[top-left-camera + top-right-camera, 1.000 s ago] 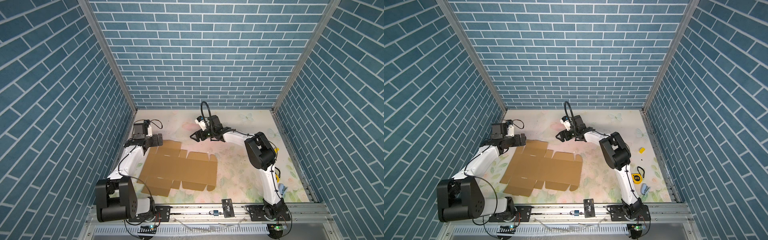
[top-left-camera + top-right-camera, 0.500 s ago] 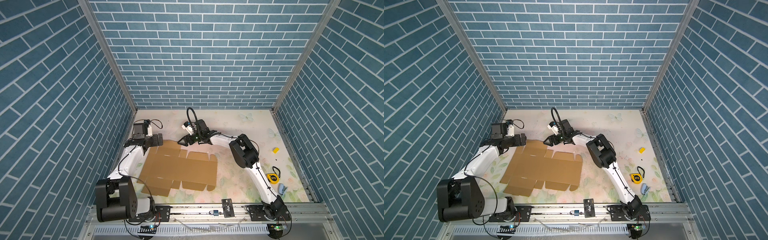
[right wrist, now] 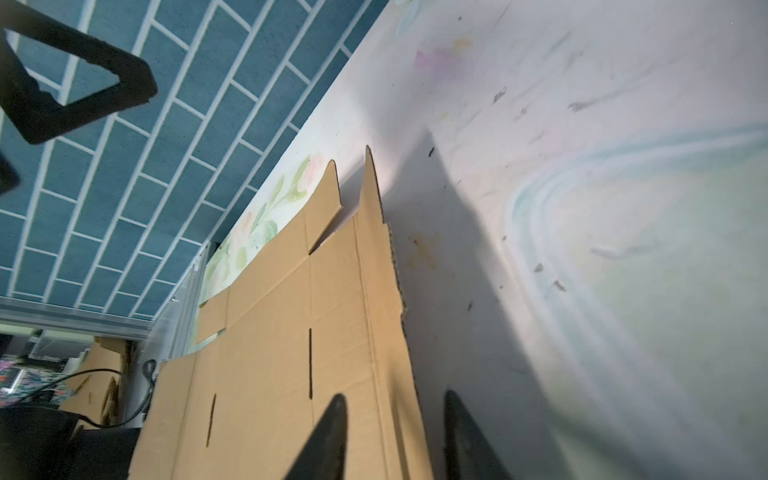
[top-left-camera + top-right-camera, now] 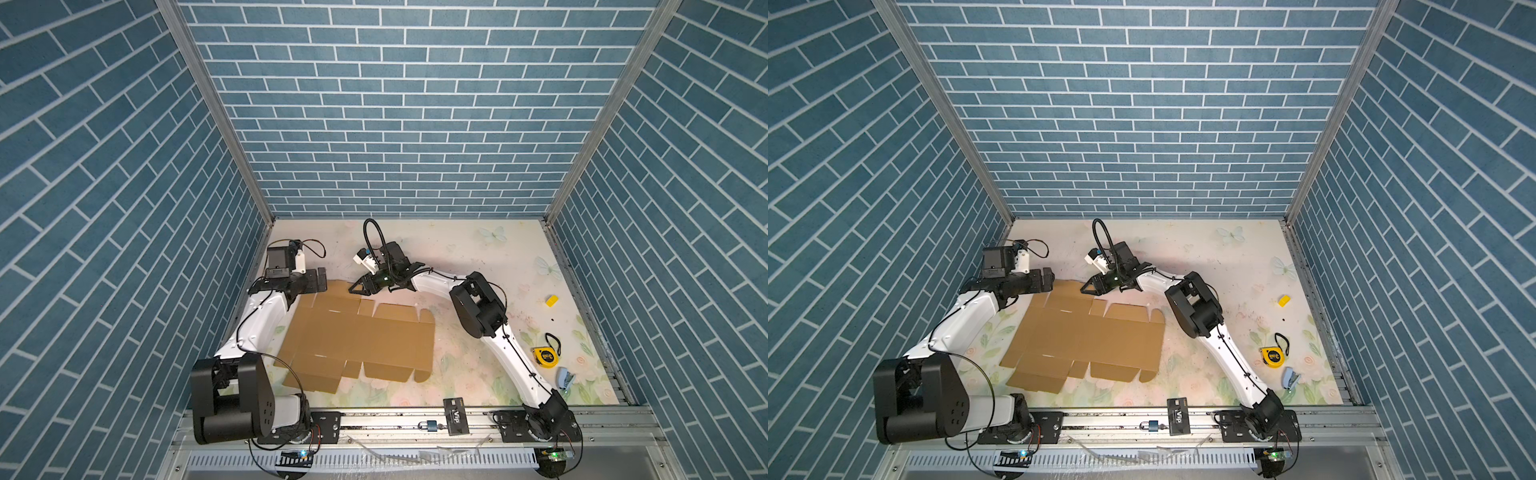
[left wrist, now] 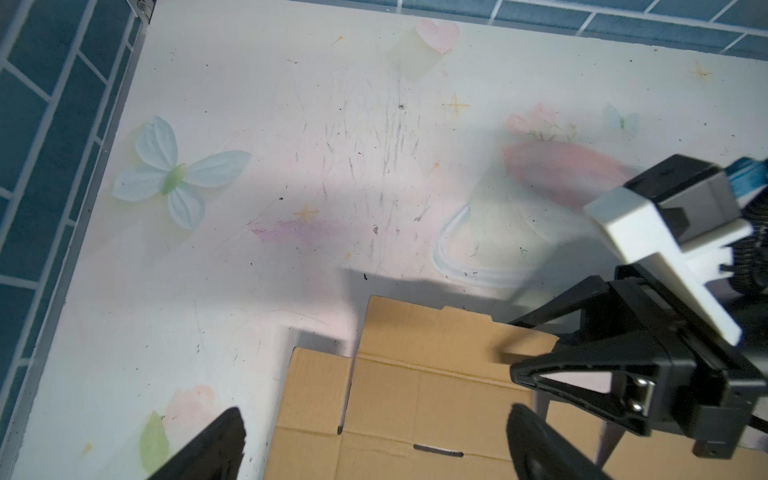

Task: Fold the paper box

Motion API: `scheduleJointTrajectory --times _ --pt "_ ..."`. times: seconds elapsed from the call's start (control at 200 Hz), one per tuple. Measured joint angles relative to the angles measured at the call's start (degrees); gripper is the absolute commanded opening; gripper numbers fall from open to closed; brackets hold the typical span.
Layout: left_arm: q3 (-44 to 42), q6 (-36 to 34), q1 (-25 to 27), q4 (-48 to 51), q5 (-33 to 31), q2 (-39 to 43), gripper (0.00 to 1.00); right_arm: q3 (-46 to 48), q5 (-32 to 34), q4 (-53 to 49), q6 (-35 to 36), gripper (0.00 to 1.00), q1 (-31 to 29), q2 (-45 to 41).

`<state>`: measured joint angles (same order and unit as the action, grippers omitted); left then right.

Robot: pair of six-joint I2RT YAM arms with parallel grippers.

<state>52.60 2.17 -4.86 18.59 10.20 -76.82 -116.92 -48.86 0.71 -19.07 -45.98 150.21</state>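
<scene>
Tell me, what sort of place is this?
Probably a robot test booth, not a real room: brick-patterned wall panels meet at metal posts, a left arm and right arm are mounted on a front rail, and a flat paper box lies on the flowered tabletop.

The box [image 5: 415, 395] runs off the edge of the left wrist view, where the left gripper [image 5: 374, 415] shows only two dark tips and the right gripper [image 5: 513, 347] is clear to see. In the right wrist view its fingers [image 3: 328, 440] are cut off at the picture's edge; if they touch the box, I cannot tell.
</scene>
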Motion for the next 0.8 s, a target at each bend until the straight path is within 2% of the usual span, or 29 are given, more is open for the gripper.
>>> scheduleJointTrajectory --times 0.12,0.365,0.605,0.8 --pt "0.3 -0.2 0.0 0.6 1.9 0.0 1.0 -2.4 -1.6 -2.1 0.9 0.0 0.0 1.4" --pt "0.8 -2.0 0.0 1.4 5.9 0.0 1.0 -1.8 -3.7 -1.9 1.6 0.0 1.4 0.9" --pt "2.7 -5.1 0.0 3.8 13.6 0.0 1.0 10.8 -7.2 5.1 1.8 0.0 7.5 -7.8" --pt "3.7 -7.6 0.0 4.5 20.3 0.0 1.0 22.7 -12.2 20.4 -0.6 0.0 14.8 -15.8"
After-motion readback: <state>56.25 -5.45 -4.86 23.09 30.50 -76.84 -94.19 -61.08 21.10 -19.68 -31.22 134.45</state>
